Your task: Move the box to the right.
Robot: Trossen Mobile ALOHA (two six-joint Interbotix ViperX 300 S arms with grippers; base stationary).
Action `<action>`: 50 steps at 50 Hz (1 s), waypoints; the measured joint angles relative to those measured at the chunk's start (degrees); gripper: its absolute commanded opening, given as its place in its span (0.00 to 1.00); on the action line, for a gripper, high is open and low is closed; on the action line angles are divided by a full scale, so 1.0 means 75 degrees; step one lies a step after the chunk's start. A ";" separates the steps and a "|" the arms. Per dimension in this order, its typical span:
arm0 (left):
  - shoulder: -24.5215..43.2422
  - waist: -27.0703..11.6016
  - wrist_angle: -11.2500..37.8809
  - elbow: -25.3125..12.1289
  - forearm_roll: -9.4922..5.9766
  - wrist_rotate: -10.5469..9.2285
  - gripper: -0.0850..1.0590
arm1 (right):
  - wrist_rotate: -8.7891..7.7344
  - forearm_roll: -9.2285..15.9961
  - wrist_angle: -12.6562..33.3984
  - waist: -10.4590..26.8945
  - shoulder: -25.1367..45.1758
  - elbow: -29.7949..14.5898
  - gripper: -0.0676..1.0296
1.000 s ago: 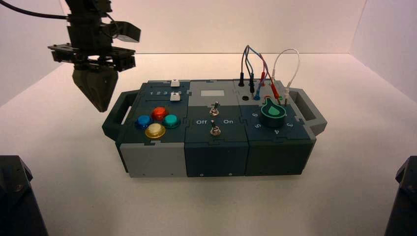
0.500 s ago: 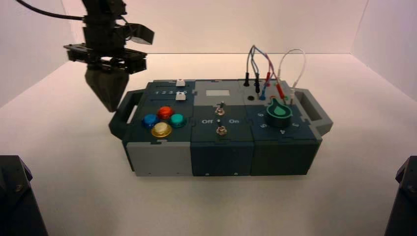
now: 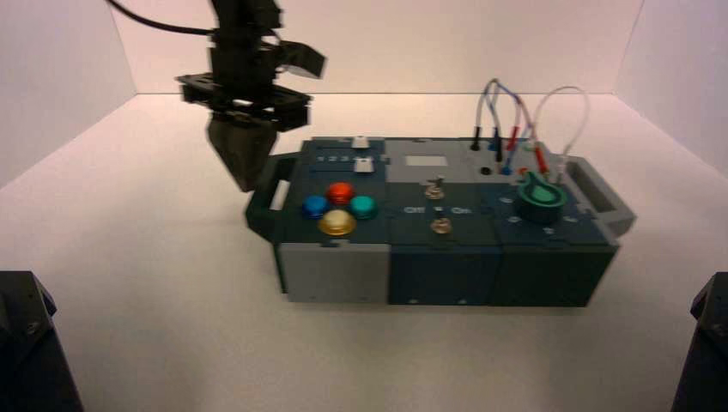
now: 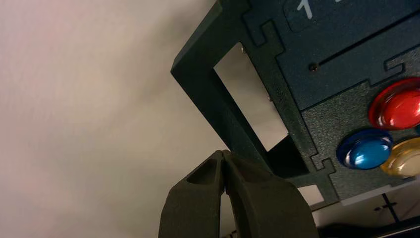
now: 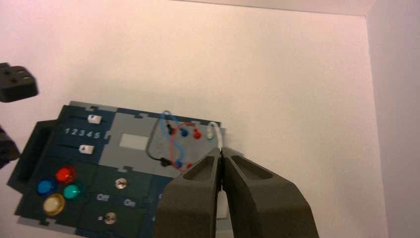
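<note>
White table (image 3: 137,283) — left tool (image 3: 244,176) against box (image 3: 446,249)

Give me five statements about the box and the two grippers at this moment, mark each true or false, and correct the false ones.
1. The left gripper is at the box's left handle. True.
2. The left gripper's fingers are spread wide. False: they are shut, tips together.
3. The box carries a red button, a blue button, a teal button and a yellow button. True.
4. The right gripper clamps the green dial. False: it hangs shut above the box, holding nothing.
5. Looped wires rise near the box's right end. True.
</note>
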 measured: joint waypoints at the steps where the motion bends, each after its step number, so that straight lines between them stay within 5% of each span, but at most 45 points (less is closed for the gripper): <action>1: 0.0023 -0.0059 0.0000 -0.0047 -0.0012 -0.0012 0.05 | 0.0000 0.0000 0.0012 0.0000 0.0000 0.0000 0.04; 31: 0.0996 -0.1301 0.0387 -0.1711 -0.0141 -0.0117 0.05 | -0.0023 0.0000 0.0012 0.0000 -0.0012 0.0117 0.04; 38: 0.0914 -0.1277 0.0281 -0.1641 0.0035 -0.0176 0.05 | -0.0047 -0.0012 0.0012 0.0000 -0.0023 0.0281 0.04; 50: -0.0410 -0.0305 0.0258 -0.0680 0.0305 -0.0211 0.05 | -0.0258 0.0000 0.0023 0.0000 -0.0023 0.0645 0.04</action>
